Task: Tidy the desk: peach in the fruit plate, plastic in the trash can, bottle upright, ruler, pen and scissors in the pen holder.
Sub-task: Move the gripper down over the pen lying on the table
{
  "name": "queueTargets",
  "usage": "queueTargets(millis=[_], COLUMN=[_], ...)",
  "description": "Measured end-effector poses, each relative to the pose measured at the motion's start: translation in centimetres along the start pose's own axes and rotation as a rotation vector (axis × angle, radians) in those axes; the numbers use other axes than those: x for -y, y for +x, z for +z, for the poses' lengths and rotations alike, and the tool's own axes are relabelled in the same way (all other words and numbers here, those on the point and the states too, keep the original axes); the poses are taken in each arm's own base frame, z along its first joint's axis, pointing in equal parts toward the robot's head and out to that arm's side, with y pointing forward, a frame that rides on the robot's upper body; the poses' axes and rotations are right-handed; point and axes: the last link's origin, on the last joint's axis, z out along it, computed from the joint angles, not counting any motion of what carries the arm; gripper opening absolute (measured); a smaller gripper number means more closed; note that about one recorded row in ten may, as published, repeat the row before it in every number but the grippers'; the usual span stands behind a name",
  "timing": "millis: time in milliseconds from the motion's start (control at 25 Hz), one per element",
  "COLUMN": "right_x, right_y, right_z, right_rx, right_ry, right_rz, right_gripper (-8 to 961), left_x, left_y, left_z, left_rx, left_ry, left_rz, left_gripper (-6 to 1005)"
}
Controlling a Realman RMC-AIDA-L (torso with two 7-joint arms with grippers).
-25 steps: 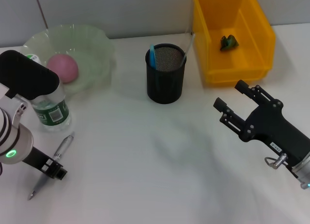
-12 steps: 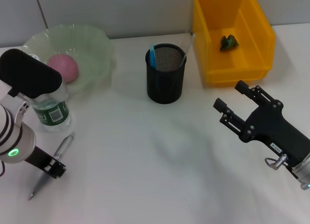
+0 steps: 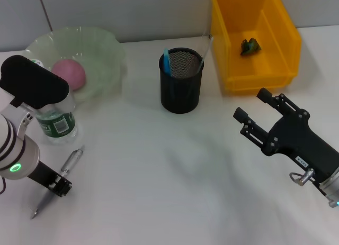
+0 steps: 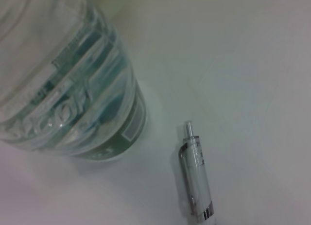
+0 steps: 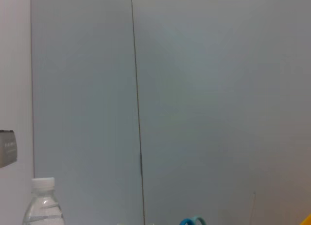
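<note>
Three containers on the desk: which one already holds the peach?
The pale green fruit plate at the back left; the pink peach sits in it. The black mesh pen holder holds stationery, and the yellow bin holds a green scrap.

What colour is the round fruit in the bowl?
Pink. The peach shows best in the head view, lying in the pale green bowl.

Black end effector [image 3: 254,114], green-lit white wrist
</note>
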Motion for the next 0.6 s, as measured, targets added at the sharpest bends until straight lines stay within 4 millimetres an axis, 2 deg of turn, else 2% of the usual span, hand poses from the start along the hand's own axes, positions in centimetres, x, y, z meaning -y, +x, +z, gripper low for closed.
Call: queueTargets(millis=[600], right_x=[-0.09], right_y=[-0.07], right_z=[-0.01], right_rx=[0.006], right_ry=[-0.004], right_rz=[0.002], right_gripper=[629], left_x=[-0.16], left_y=[0.04], left_z=[0.34], left_rx=[0.020], left_ry=[-0.002], left_rz=[0.015], left_gripper=[273])
